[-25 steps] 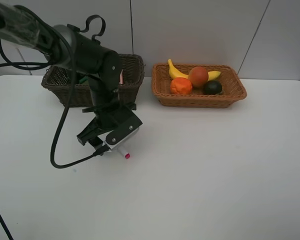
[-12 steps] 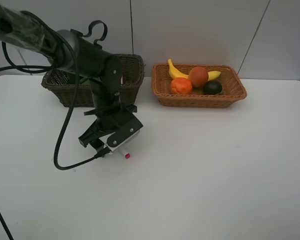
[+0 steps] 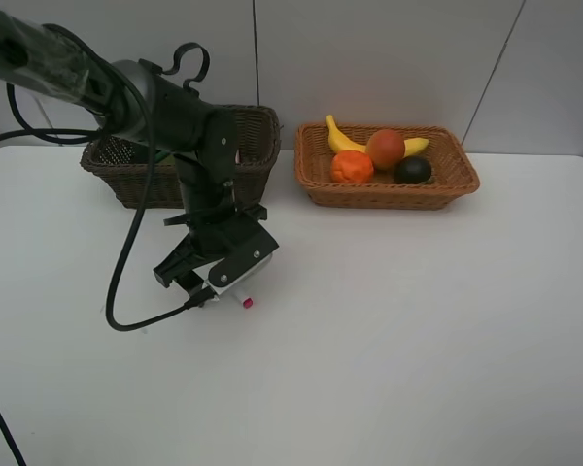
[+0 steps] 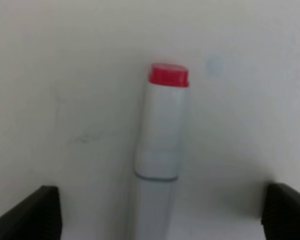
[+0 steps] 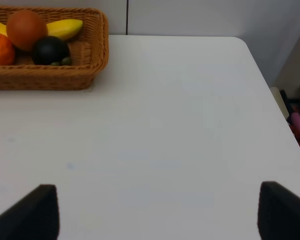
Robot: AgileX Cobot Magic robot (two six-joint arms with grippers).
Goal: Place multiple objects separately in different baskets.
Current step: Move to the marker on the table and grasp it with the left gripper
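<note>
Exterior high view: the left tool (image 3: 206, 287) hangs low over the white desk (image 3: 389, 330), in front of the dark brown basket (image 3: 257, 146), with the white marker (image 3: 241, 297) lying on the desk beneath it; only the marker's red-capped end pokes out. In the left wrist view the marker (image 4: 160, 150) lies flat between the two fingertips (image 4: 37, 212), which stand wide apart and clear of it. The light orange-tan basket (image 3: 447, 184) holds the yellow banana (image 3: 342, 139), bumpy tangerine (image 3: 352, 167), red-orange ball fruit (image 3: 386, 149) and dark green round fruit (image 3: 414, 170). The right tool (image 5: 155, 212) shows only its two fingertips, spread wide over bare desk, holding nothing.
</note>
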